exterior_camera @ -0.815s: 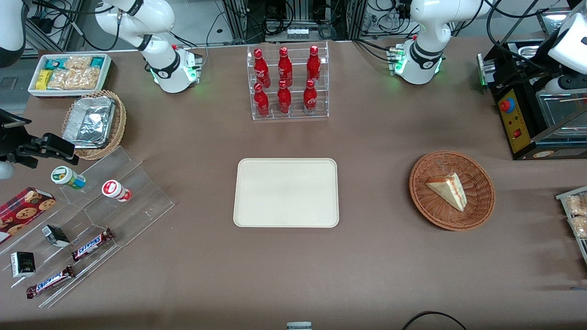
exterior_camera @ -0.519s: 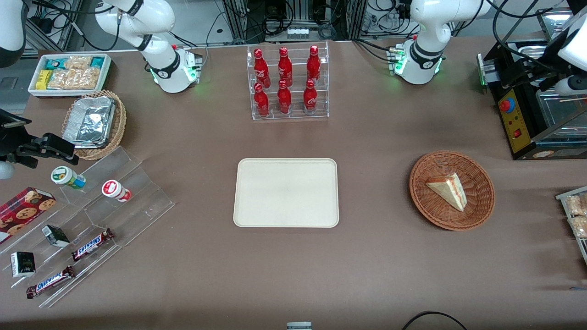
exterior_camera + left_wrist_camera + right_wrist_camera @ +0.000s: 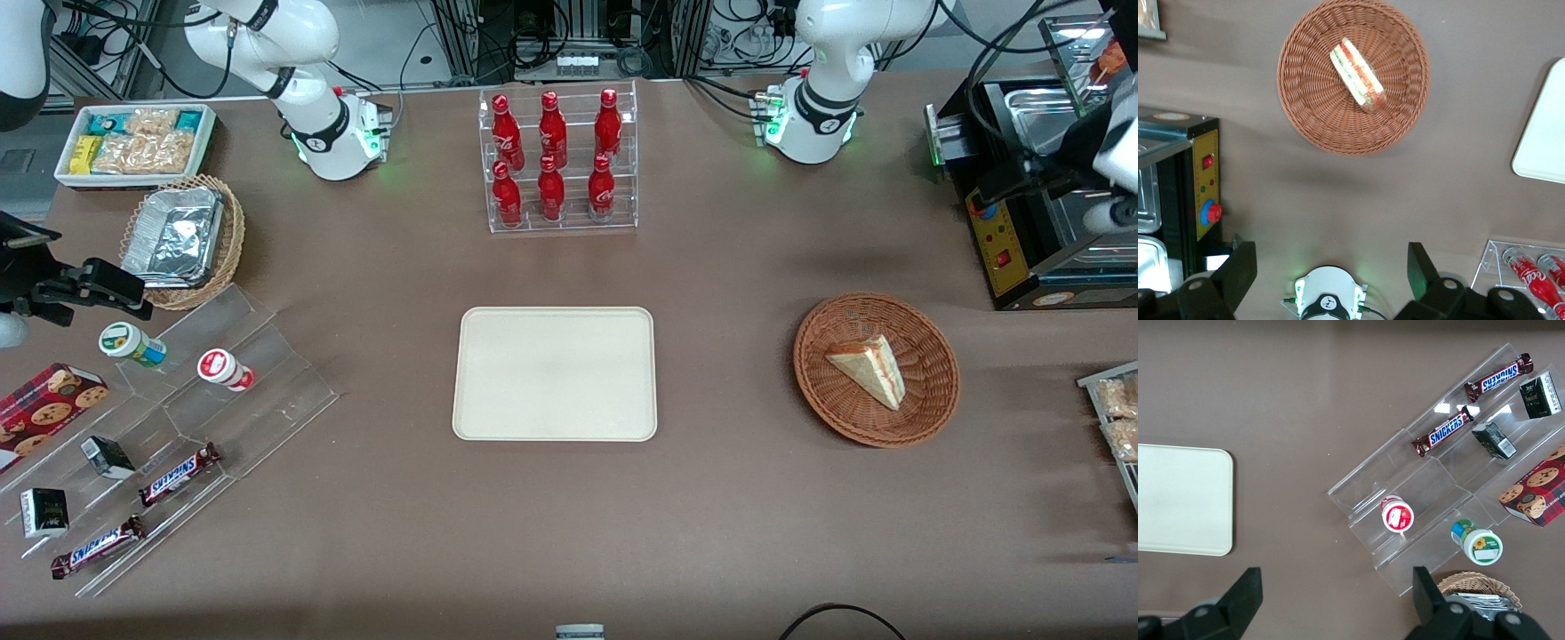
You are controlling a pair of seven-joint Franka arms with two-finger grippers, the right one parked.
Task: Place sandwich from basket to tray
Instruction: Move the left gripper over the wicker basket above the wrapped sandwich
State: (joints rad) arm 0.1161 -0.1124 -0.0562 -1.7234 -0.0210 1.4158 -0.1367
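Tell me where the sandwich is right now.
The sandwich lies in the basket toward the working arm's end of the table, apart from the tray; the open pincer hovers high above the table.

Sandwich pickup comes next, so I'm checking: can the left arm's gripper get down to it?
Probably yes: the gripper hangs open, high above the table, and nothing covers the sandwich in the basket.

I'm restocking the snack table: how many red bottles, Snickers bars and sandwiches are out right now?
red bottles: 6
Snickers bars: 2
sandwich, in the basket: 1
Total: 9
The gripper hangs open above the table, holding nothing.
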